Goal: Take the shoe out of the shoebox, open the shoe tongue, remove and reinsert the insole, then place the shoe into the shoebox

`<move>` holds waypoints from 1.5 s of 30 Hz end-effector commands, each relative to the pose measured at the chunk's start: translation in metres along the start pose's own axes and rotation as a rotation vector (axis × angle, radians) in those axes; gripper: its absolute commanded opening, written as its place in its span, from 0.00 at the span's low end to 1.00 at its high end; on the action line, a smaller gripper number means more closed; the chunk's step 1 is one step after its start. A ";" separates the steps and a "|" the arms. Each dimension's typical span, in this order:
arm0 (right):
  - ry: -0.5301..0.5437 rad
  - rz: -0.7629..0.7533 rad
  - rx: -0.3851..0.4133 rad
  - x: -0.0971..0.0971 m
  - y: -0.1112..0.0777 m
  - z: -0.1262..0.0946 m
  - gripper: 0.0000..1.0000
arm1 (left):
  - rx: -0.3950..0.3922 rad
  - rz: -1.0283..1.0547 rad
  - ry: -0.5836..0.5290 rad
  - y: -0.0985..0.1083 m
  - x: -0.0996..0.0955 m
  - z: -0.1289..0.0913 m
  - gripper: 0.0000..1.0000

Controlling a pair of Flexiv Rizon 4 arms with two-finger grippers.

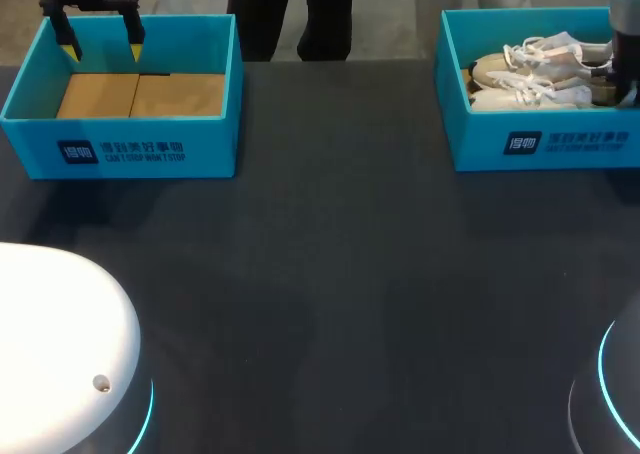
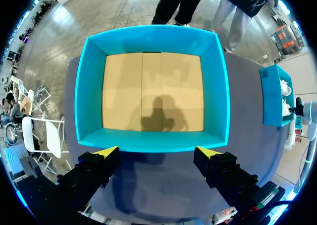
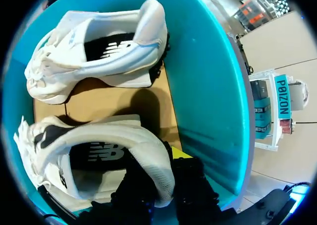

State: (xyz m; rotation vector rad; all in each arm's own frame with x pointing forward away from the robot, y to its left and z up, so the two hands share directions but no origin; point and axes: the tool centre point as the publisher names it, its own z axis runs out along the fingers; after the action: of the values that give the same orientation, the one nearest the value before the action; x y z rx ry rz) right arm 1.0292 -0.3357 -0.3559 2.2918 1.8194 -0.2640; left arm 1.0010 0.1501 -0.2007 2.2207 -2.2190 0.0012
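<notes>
2 white shoes lie side by side in the shoebox (image 1: 480,149) on the counter (image 1: 330,274). The right gripper (image 3: 161,185) is inside the shoebox at the heel of 1 shoe (image 3: 99,150), and the other shoe (image 3: 94,51) lies beyond it. The heel is clamped. Well left of the shoebox, the left gripper (image 1: 100,36) hangs spread apart over a second box (image 1: 120,149).

Head view looks down from high behind across the dark matte table (image 1: 330,274). Left wrist view faces straight down, above the left teal cardboard box (image 2: 153,39). Right wrist view sits close inside the right teal cardboard box (image 3: 208,86). Head view shares both.
</notes>
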 end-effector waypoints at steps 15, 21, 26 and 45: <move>-0.028 0.004 0.013 -0.022 -0.001 -0.094 0.00 | 0.000 0.000 -0.001 0.000 0.000 0.000 1.00; -0.033 -0.014 -0.003 -0.026 0.001 -0.131 0.00 | 0.000 0.000 -0.001 0.000 0.000 0.000 1.00; -0.034 -0.024 -0.025 -0.028 0.001 -0.162 0.00 | 0.000 0.000 -0.001 0.000 0.000 0.000 1.00; -0.029 -0.024 -0.062 -0.021 -0.010 -0.219 0.00 | 0.000 0.000 -0.001 0.000 0.000 0.000 1.00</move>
State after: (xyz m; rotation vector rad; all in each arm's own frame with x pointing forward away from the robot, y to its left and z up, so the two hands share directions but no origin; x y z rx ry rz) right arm 1.0222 -0.2959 -0.1440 2.2188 1.8160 -0.2491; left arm 1.0010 0.1500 -0.2007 2.2206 -2.2194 0.0011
